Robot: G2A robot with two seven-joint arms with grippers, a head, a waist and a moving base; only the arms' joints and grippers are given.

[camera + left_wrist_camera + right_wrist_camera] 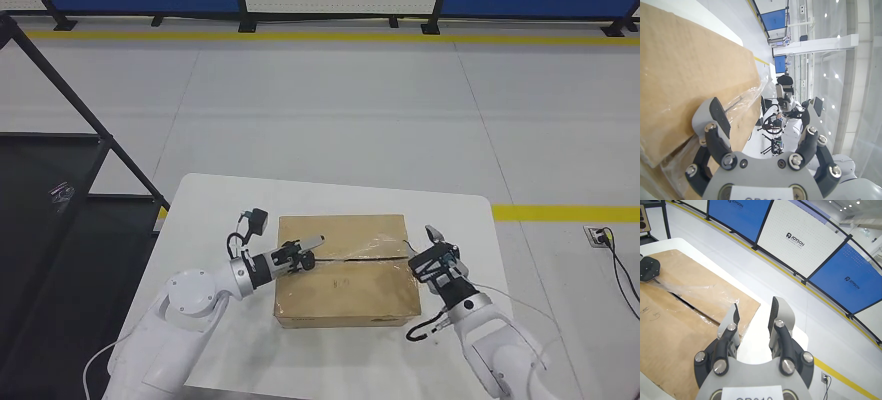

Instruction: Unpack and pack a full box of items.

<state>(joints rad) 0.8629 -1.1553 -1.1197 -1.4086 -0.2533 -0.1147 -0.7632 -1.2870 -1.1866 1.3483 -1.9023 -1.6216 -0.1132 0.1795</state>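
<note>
Overhead, in the top view, a closed cardboard box [345, 270] sits about the middle of the white tabletop [330, 195]. Clear film [375, 245] runs along the box's centre seam [355, 257] toward the right edge of the lid. The left gripper [309, 252] lies over the left end of that seam with its fingers apart. The right gripper [425, 250] is at the box's right edge, its fingers also spread. Faint handwritten marks [340, 283] show on the near flap, too small to read. The grey floor [330, 100] carries a yellow line [560, 212]. A black rack [60, 150] stands off the tabletop's left side, and a floor socket [598, 236] with a cable lies off to the right.

In the left wrist view, the gripper's two fingers stand wide apart and hold nothing. One black pad [719, 115] sits against the cardboard beside the crinkled film; whether it touches cannot be told. A white label [761, 193] on the gripper base is cut off and unreadable.

In the right wrist view, the spread fingers straddle the box's corner, one over cardboard and one over bare tabletop. The seam gapes dark under the film. Blue and white perforated panels [798, 237] behind the yellow line bear printed logos.
</note>
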